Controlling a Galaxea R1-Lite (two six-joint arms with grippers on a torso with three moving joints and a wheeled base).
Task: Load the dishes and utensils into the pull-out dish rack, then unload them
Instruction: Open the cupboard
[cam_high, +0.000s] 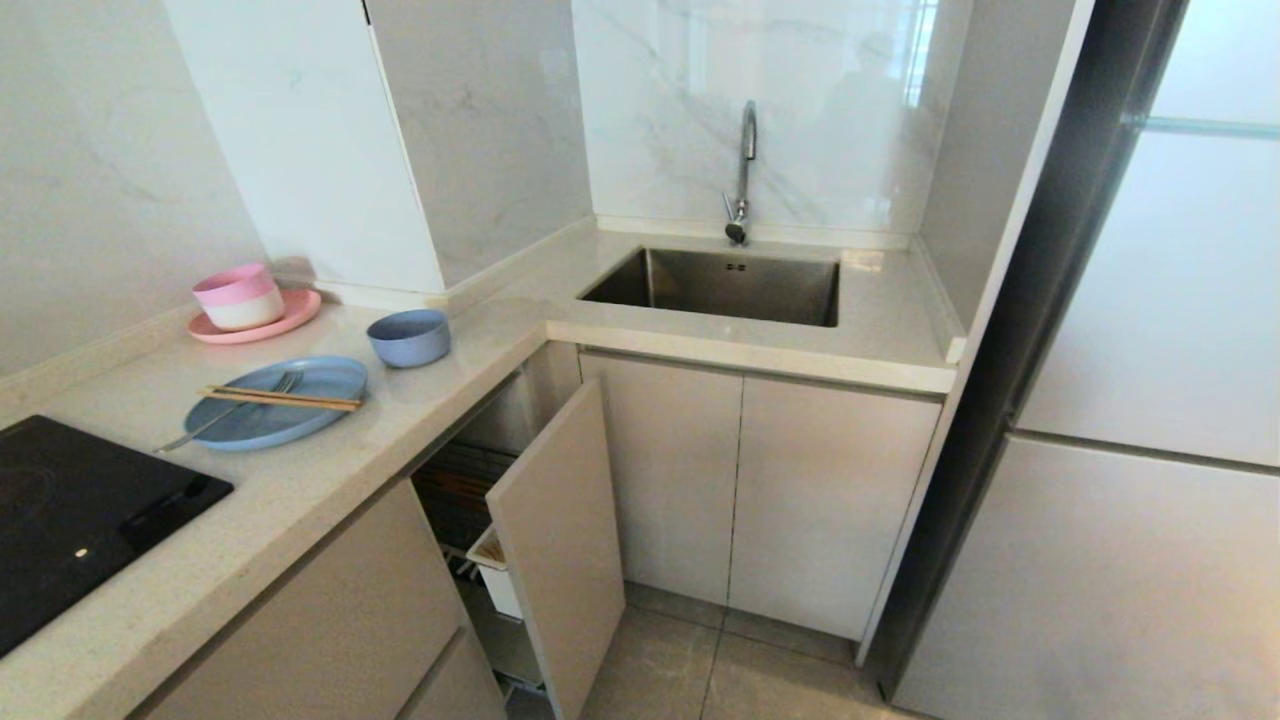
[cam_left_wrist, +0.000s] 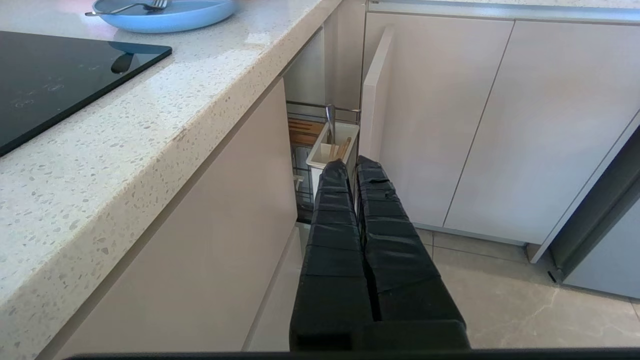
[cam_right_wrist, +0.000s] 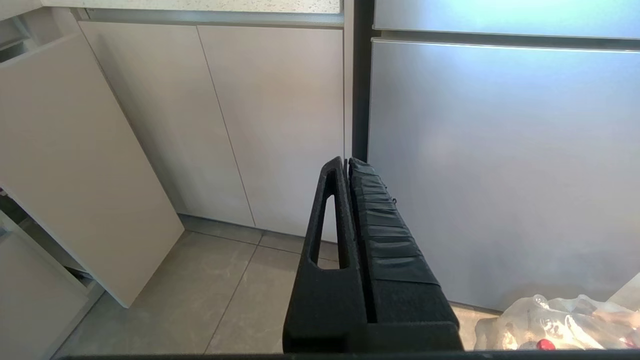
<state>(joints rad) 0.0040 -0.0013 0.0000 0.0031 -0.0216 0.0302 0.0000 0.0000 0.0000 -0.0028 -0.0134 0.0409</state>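
A light-blue plate (cam_high: 275, 402) lies on the counter with wooden chopsticks (cam_high: 283, 399) and a silver fork (cam_high: 225, 412) across it. The blue-grey bowl (cam_high: 409, 337) stands just behind it. Below the counter the pull-out dish rack (cam_high: 470, 500) is partly drawn out behind its beige front panel (cam_high: 560, 545), and its white utensil caddy (cam_left_wrist: 332, 147) holds some sticks. My left gripper (cam_left_wrist: 350, 167) hangs low in front of the rack, shut and empty. My right gripper (cam_right_wrist: 346, 165) is shut and empty, facing the cabinet doors and the fridge. Neither arm shows in the head view.
A pink-and-white bowl (cam_high: 238, 296) sits on a pink plate (cam_high: 290, 322) at the back of the counter. A black cooktop (cam_high: 70, 510) is at the near left, a steel sink (cam_high: 725, 285) with a tap (cam_high: 743, 170) further back, a fridge (cam_high: 1130, 420) on the right. A plastic bag (cam_right_wrist: 560, 327) lies on the floor.
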